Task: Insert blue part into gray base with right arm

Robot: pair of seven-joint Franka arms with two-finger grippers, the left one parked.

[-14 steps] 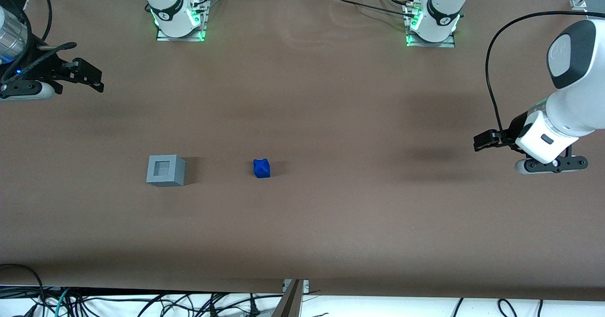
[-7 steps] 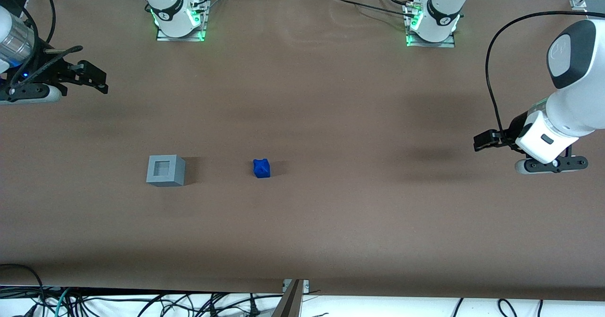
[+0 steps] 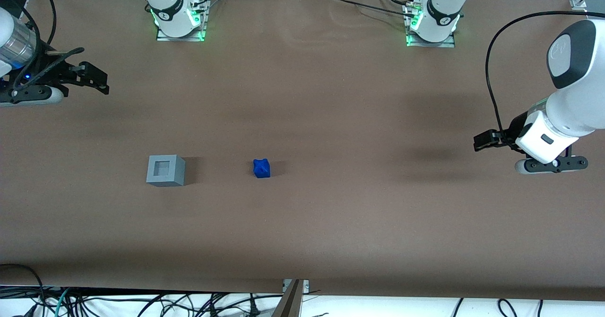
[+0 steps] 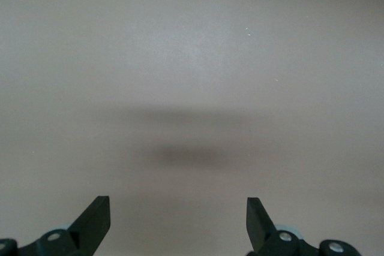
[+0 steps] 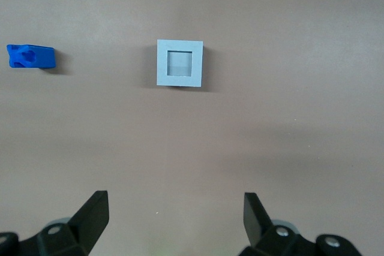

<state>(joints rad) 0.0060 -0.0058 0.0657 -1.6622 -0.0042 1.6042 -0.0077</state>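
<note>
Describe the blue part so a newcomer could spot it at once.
On the brown table, find the gray base, a cube with a square recess. The blue part sits beside it, apart, toward the parked arm's end: smaller, bright blue, notched. The open gripper hovers far from both, holding nothing.

Readable text: none is showing in any view.
Arm bases: each black collar is carrying a small white mark (too small to read as a brand or number).
Blue part: no lettering is showing.
Gray base: no lettering is showing.
Table: no label is showing.
</note>
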